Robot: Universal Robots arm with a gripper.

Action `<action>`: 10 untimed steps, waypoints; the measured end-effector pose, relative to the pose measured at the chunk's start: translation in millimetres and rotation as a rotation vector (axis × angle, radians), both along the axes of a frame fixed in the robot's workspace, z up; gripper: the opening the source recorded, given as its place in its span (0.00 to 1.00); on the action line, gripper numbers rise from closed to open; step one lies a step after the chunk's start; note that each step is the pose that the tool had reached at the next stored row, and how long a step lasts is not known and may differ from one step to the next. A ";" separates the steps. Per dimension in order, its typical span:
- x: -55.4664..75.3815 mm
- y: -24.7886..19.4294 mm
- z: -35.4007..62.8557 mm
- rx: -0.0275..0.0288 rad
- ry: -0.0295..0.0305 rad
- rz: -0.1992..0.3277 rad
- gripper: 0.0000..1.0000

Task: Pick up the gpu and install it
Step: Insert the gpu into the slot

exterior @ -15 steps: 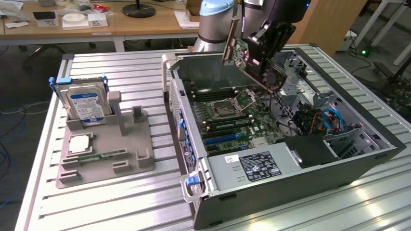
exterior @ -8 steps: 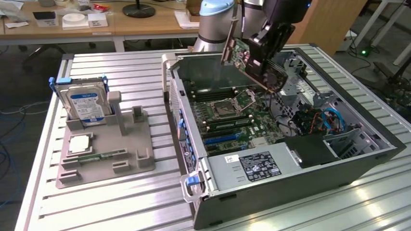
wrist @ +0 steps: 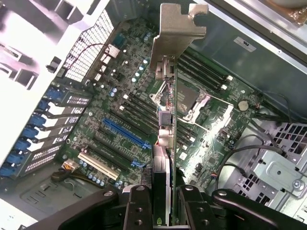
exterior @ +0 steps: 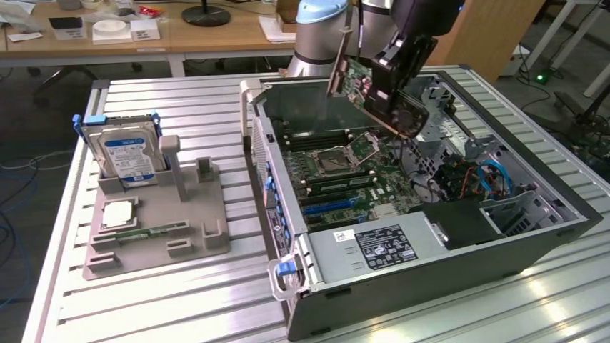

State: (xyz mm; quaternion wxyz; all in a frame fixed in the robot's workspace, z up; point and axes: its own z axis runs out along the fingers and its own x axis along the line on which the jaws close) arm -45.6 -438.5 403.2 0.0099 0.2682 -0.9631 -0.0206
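Gripper [wrist: 162, 208] is clamped on the gpu [wrist: 169, 81], with fingers [wrist: 138, 206] pressing both faces of the card. The gpu hangs in the air, tilted and edge-down, over the open case [exterior: 458, 279]. It is above the motherboard [exterior: 333, 175] and well clear of its slots. Its silvery bracket [wrist: 178, 33] is at the end away from the gripper. Outside the case, on the exterior view's left, a hard drive [exterior: 127, 153] stands upright in a grey holder [exterior: 191, 236] on the table [exterior: 171, 107].
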 end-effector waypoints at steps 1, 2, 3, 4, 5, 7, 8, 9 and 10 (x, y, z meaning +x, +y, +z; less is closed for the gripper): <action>0.0 -0.3 -0.1 0.0001 0.0000 0.005 0.27; 0.0 -0.6 0.0 -0.0001 0.0000 0.010 0.27; 0.0 -1.0 -0.1 -0.0001 0.0000 0.015 0.27; 0.0 -1.3 -0.2 0.0000 0.0000 0.020 0.27; 0.0 -1.5 -0.2 0.0001 0.0000 0.024 0.27; 0.0 -2.0 -0.2 -0.0001 0.0001 0.033 0.27; 0.0 -2.2 -0.3 0.0000 0.0000 0.037 0.27; 0.0 -2.3 -0.3 0.0000 0.0000 0.042 0.27; 0.0 -2.5 -0.3 -0.0001 0.0000 0.047 0.27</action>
